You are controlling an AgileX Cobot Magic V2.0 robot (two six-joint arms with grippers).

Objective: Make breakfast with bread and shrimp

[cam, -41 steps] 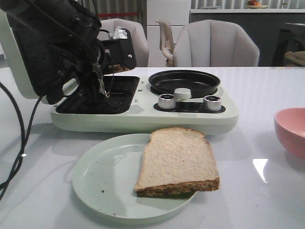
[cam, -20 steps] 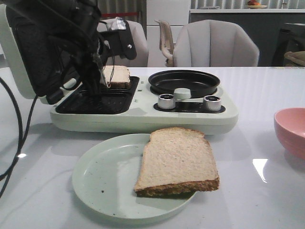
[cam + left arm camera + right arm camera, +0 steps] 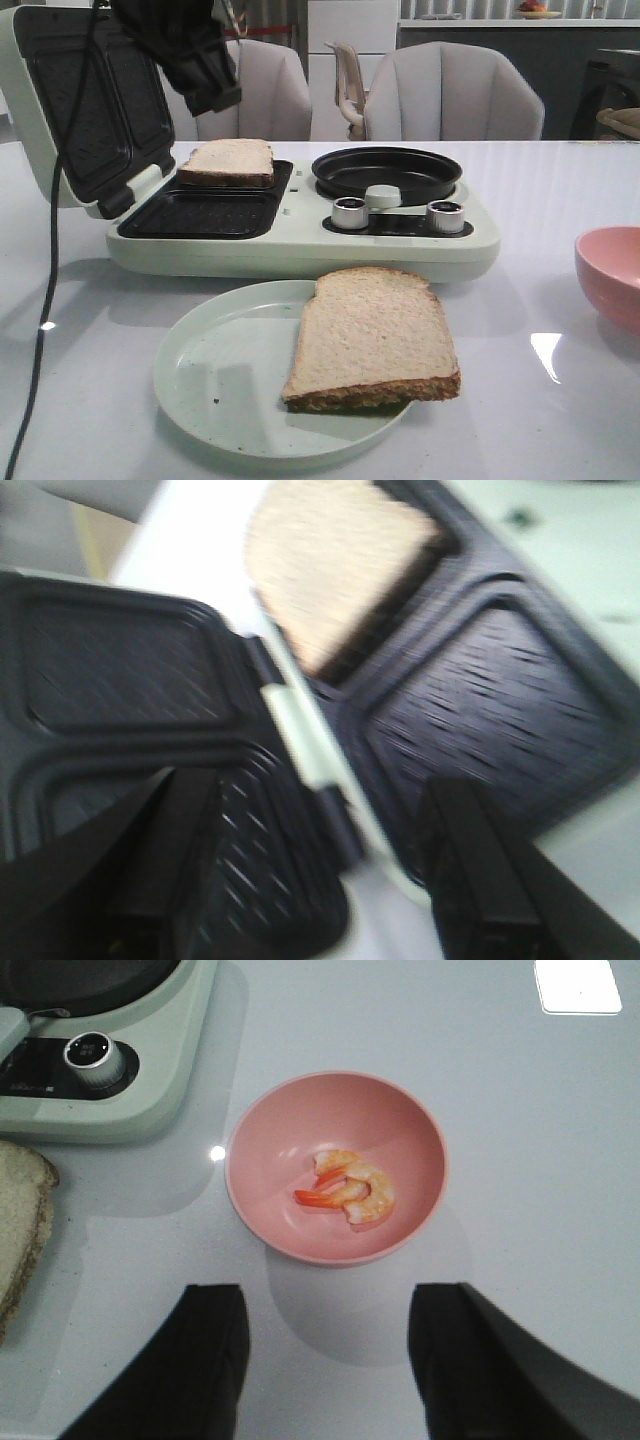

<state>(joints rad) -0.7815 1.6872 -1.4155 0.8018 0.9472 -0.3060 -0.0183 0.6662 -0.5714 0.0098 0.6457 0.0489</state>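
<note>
Front view: pale green breakfast maker (image 3: pixel 300 240) at centre frame on the white surface (image 3: pixel 540 200), lid (image 3: pixel 80 110) open and leaning back at upper left. One bread slice (image 3: pixel 228 160) lies in the rear grill compartment; the front compartment (image 3: pixel 195 213) is bare. Round black pan (image 3: pixel 387 172) to the right of the grills, two silver knobs (image 3: pixel 349 212) below it. Second bread slice (image 3: pixel 372 338) rests on the right side of a pale green plate (image 3: pixel 210 380) at lower centre, its crust overhanging the rim. Left end effector (image 3: pixel 320 870) hangs above the grill, fingers spread wide, holding nothing; wrist view blurred. Right end effector (image 3: pixel 325 1360) likewise wide and unloaded, above the surface just beside a pink bowl (image 3: pixel 400 1120). Shrimp (image 3: pixel 348 1191) lie curled together in the bowl's bottom.
</note>
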